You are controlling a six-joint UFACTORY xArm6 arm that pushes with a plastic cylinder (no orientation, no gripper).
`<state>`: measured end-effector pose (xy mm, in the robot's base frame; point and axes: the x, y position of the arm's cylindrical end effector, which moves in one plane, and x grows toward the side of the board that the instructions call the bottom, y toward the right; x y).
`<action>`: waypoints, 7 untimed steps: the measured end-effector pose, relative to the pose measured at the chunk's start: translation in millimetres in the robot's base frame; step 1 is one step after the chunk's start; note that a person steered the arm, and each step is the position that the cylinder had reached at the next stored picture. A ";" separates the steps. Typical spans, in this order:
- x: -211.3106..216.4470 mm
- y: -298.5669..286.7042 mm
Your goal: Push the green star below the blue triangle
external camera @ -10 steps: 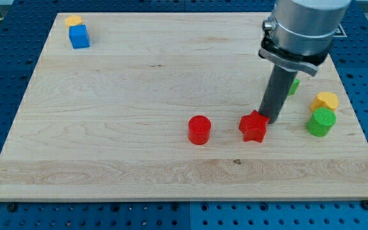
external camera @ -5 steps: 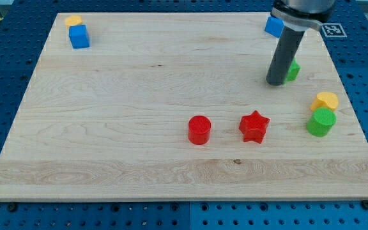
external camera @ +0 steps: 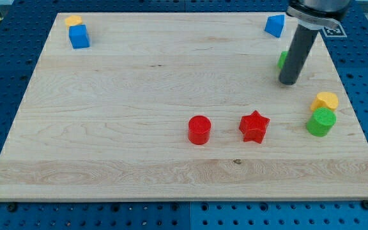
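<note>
Though half-hidden, green star point(external camera: 282, 60) flanks my tip point(external camera: 288, 82)

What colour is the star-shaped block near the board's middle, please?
Red: the star shows clearly in the camera view.

My tip point(external camera: 288, 82) stands on the counter point(external camera: 139, 115) toward the view's right. The green star point(external camera: 283, 61) lies just above and left of it, mostly hidden by the rod. The blue triangle point(external camera: 274, 25) is farther up. Down and to the right sit the yellow block point(external camera: 326, 100) and, touching below it, the green cylinder point(external camera: 321, 122). Down-left lie the red star point(external camera: 254, 126) and red cylinder point(external camera: 199, 130). Far up-left, the blue cube point(external camera: 79, 36) touches another yellow block point(external camera: 73, 21).
</note>
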<state>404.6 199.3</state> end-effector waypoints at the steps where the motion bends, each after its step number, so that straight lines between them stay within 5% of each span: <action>1: -1.0 5.8; 7: -43.5 21.6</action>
<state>361.1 220.9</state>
